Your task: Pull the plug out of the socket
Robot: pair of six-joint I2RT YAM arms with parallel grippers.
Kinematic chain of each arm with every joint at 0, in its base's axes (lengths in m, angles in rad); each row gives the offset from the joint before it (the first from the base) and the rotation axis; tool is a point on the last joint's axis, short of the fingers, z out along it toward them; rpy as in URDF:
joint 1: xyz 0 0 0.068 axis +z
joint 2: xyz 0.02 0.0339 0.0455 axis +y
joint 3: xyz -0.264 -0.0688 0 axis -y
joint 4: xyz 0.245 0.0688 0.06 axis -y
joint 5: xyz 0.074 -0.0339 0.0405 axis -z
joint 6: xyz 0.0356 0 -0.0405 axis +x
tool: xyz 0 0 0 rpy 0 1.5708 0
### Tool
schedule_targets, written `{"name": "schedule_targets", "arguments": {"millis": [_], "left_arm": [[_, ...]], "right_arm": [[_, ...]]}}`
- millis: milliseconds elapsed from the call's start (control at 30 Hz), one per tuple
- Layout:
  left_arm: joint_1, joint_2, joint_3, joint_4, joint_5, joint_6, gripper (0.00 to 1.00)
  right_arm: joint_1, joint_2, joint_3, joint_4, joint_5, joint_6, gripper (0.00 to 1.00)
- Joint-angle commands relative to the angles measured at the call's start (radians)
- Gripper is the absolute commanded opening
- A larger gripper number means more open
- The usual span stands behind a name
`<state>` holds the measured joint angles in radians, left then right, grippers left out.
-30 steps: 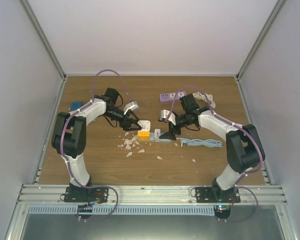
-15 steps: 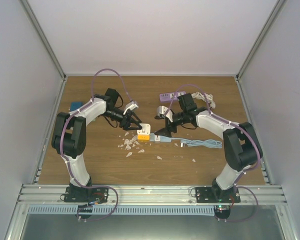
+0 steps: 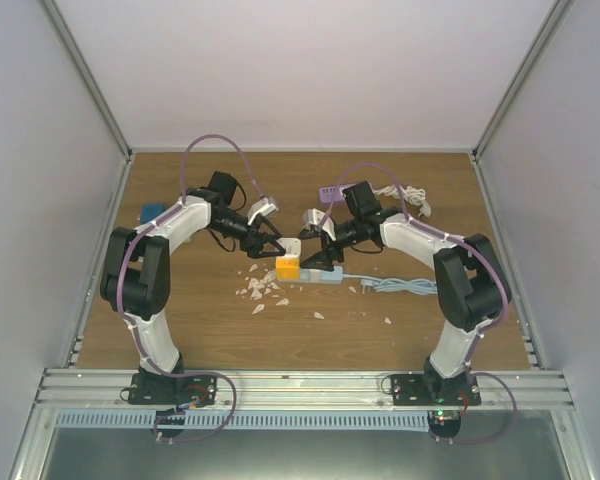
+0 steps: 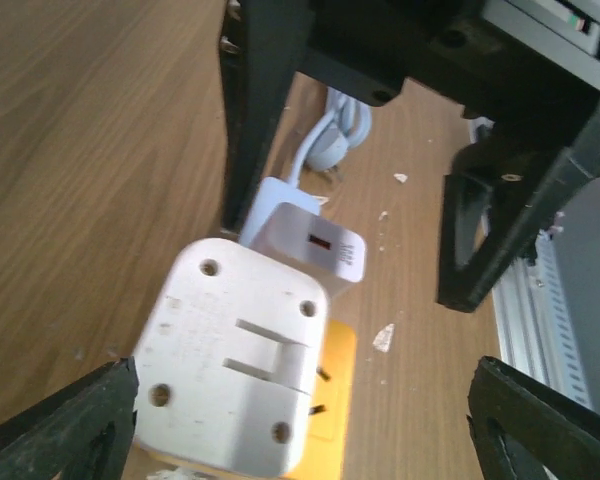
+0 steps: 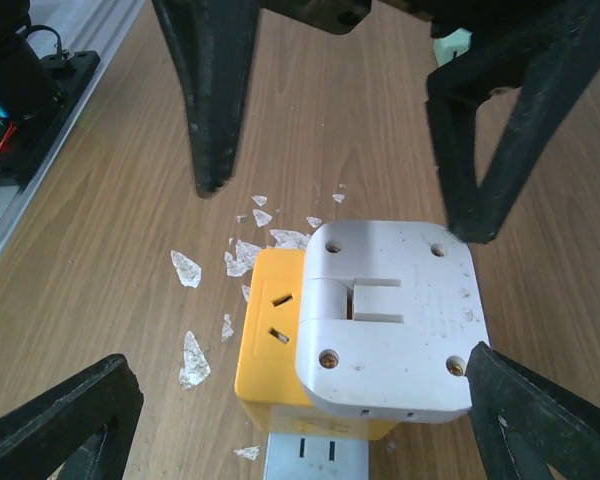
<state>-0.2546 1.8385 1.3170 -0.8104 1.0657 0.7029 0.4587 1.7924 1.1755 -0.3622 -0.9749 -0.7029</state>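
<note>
Right gripper (image 3: 318, 246) has closed in on the white plug (image 5: 390, 320), jaws apart.

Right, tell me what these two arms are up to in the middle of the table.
Both arms meet over a white plug adapter seated in a yellow socket cube, which sits on a pale power strip. The left pincer and the right pincer are both open. They straddle the adapter from opposite sides, and neither is clamped on it. The plug has not yet been pulled off. Small white shards litter the wood beside it.
</note>
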Motion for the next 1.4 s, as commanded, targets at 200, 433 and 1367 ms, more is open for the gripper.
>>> {"name": "schedule_targets", "arguments": {"millis": [200, 433, 1367], "left_arm": [[0.009, 0.027, -0.012, 0.118, -0.049, -0.175, 0.98], [0.011, 0.06, -0.028, 0.097, 0.022, -0.198, 0.93], [0.01, -0.092, -0.091, 0.131, 0.026, -0.079, 0.56]], "right_arm": [[0.015, -0.035, -0.085, 0.136, 0.063, 0.079, 0.97], [0.061, -0.026, -0.14, 0.238, 0.135, 0.117, 0.98], [0.089, 0.058, -0.12, 0.305, 0.209, 0.175, 0.85]]}}
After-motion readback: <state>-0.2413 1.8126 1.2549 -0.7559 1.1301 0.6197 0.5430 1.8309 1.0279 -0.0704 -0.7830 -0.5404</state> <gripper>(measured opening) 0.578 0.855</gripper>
